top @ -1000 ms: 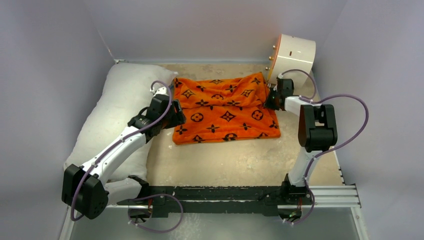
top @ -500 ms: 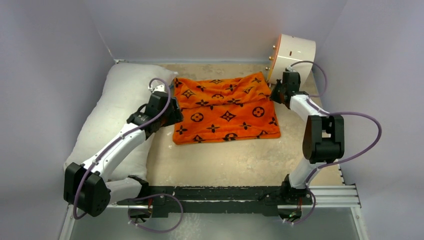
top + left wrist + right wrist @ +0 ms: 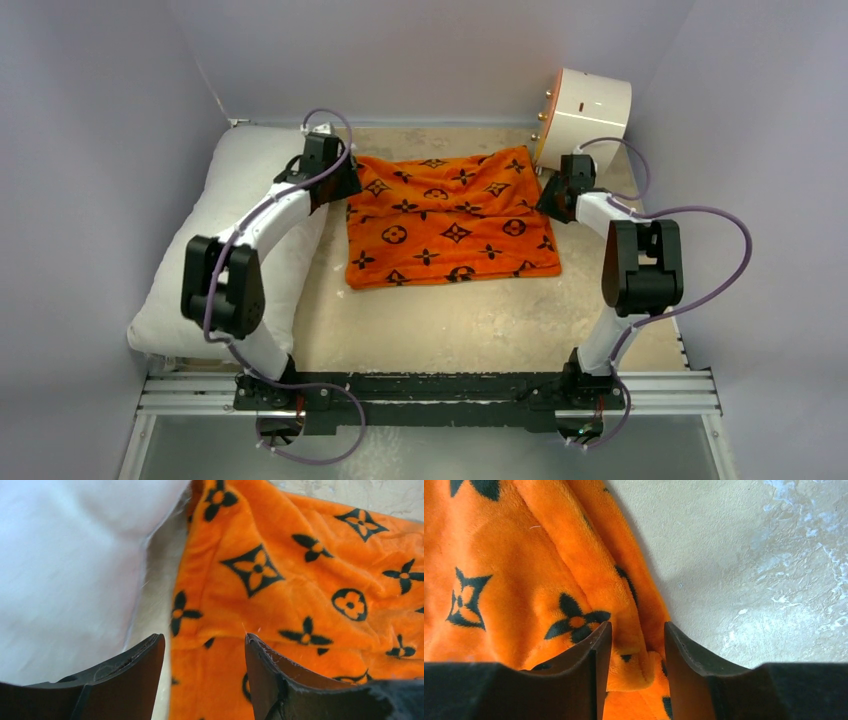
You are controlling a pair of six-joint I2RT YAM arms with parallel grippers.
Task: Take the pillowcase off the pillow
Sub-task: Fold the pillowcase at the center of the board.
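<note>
Pillowcase is lying flat on the tabletop, with the pillow resting bare just beside its left edge. The left gripper is hovering over its far-left corner, jaws released and empty. The right gripper is straddling its far-right hem, jaws standing apart, clamping nothing. Judgement: removal is looking complete. The next move calls for bringing the left gripper further in over the fabric while the right one closes again at the right edge.

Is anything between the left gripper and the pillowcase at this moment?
Nothing visible. The left gripper hangs open directly over the pillowcase, at the edge facing the pillow, which lies off to the side.
</note>
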